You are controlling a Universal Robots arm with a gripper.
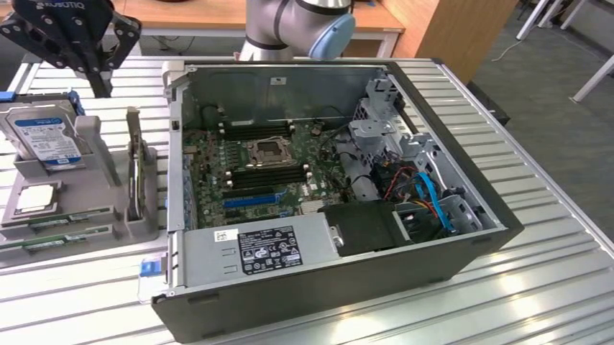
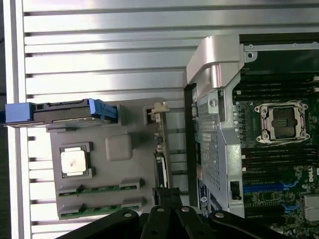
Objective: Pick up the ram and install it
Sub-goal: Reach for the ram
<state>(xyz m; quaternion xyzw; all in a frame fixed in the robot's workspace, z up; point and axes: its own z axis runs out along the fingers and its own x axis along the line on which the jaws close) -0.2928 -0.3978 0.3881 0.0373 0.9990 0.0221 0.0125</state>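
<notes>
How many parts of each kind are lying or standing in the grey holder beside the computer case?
ram sticks: 2
hard drive: 1
processor chip: 1
upright card: 1
Total in the grey holder: 5

Grey tubular arm with a pale blue joint cap, black fingers, white ROBOTIQ lettering.
</notes>
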